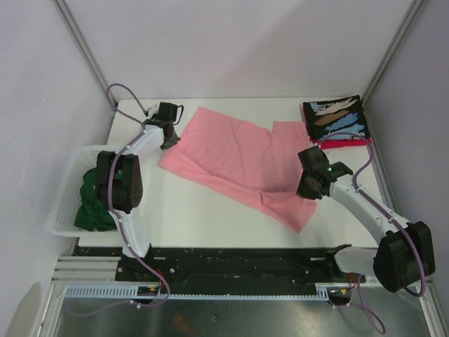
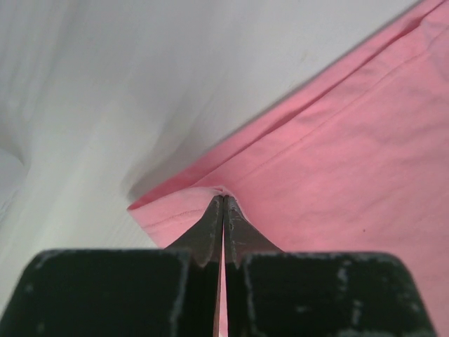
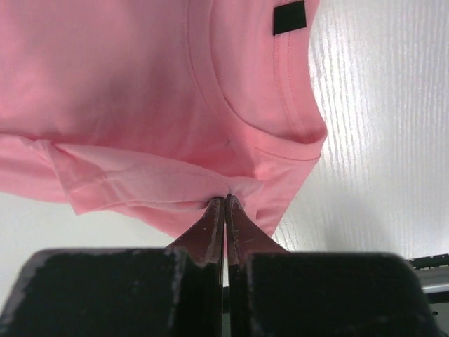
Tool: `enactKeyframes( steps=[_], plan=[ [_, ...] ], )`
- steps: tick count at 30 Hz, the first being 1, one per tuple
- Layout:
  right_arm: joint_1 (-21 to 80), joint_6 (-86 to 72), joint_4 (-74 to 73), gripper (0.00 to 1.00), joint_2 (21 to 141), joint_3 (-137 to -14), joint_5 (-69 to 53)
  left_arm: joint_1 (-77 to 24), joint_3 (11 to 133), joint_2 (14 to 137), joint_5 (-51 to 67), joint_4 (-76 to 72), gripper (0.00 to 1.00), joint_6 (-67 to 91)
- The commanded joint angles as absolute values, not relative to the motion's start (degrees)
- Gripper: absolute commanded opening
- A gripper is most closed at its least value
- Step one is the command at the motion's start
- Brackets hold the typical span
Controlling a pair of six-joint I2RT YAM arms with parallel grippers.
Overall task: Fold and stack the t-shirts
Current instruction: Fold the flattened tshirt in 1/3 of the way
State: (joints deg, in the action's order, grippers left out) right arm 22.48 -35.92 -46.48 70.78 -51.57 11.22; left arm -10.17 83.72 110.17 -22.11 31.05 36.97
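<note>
t-shirts (image 1: 231, 158): 4 | basket (image 1: 66, 203): 1 | arms (image 1: 133, 151): 2 | table (image 1: 203, 217): 1

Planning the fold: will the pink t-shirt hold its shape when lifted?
Probably not: the pink t-shirt looks thin, puckering where the left gripper and right gripper pinch it. It would likely sag between them, floppy and light.

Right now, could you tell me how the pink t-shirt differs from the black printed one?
The pink t-shirt lies spread open mid-table; the black printed t-shirt is folded compact at the far right corner. The pink one is plain, the black one streaked blue, tan and white. The left gripper and right gripper pinch the pink one; neither holds the black one.
</note>
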Motion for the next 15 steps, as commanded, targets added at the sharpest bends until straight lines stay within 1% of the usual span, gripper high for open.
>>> enactKeyframes(
  steps=[1, 15],
  plan=[
    [21.3, -34.2, -45.8, 0.0, 70.7, -53.7, 13.7, -10.4, 87.2, 111.0, -22.2, 30.2, 0.0, 36.0],
    [19.3, -33.6, -45.1, 0.0, 70.3, -50.6, 14.5, -10.4, 91.2, 113.9, -21.9, 30.2, 0.0, 35.6]
  ],
)
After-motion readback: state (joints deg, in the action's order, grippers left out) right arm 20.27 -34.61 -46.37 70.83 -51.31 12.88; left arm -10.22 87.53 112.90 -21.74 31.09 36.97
